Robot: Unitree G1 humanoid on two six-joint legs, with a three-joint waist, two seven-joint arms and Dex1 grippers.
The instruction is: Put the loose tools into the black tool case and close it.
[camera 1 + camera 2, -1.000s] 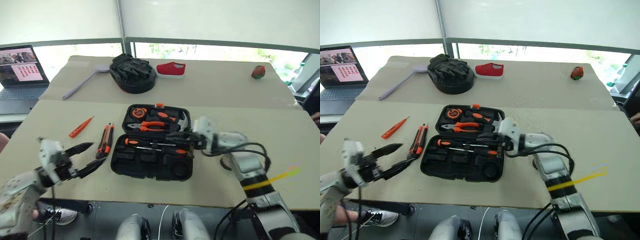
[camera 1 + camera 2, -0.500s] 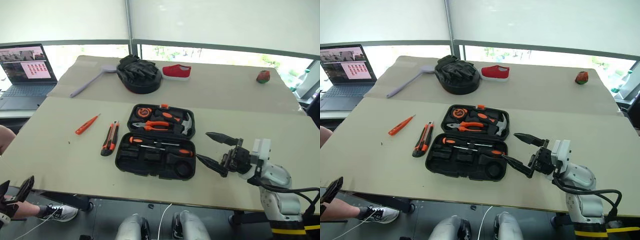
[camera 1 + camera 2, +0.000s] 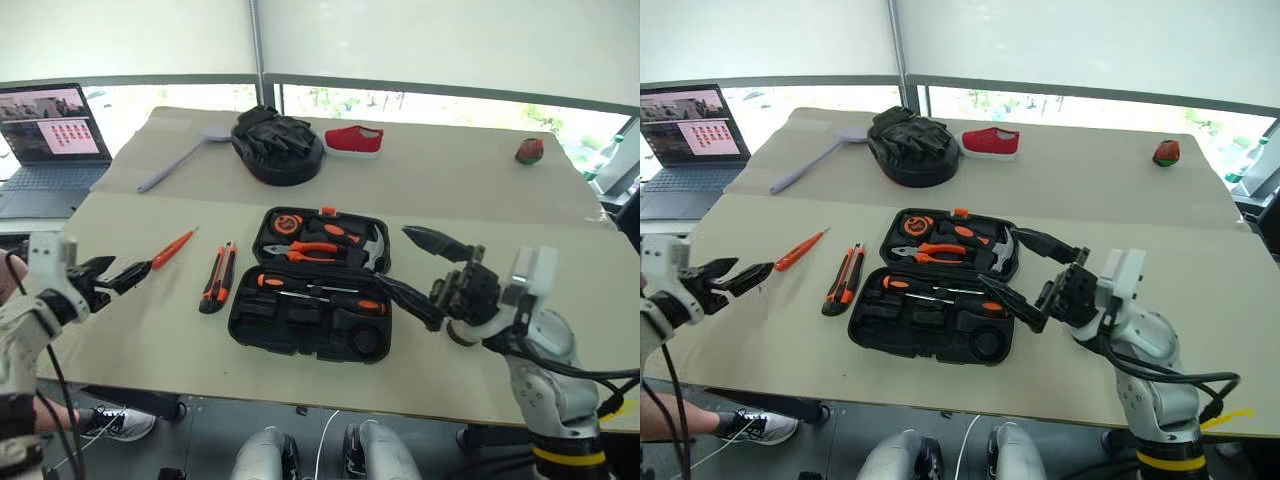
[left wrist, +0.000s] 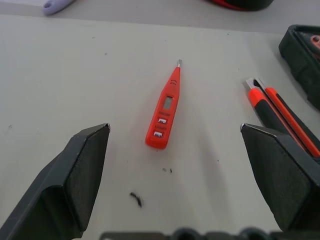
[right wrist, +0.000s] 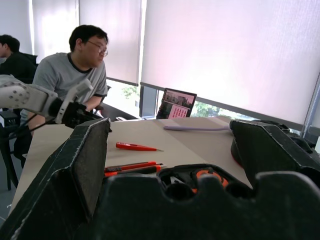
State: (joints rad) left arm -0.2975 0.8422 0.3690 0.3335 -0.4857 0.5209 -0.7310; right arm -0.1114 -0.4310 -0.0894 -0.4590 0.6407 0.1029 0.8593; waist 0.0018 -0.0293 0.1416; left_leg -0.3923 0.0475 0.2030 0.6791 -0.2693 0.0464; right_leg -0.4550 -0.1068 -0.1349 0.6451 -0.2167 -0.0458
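While the black tool case (image 3: 312,297) lies open mid-counter (image 3: 470,200), two loose tools are shown outside it: the thin orange voltage tester, faced by the empty, spread left end effector (image 3: 108,277), then the utility knife (image 3: 216,276). Two screwdrivers (image 3: 318,290) are seated inside. Rightmost, the right end effector (image 3: 418,268) is held apart, empty.

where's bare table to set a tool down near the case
Bare table right of the black tool case, and bare in front of the thin orange voltage tester. Crowded left of the case: orange-black utility knife.
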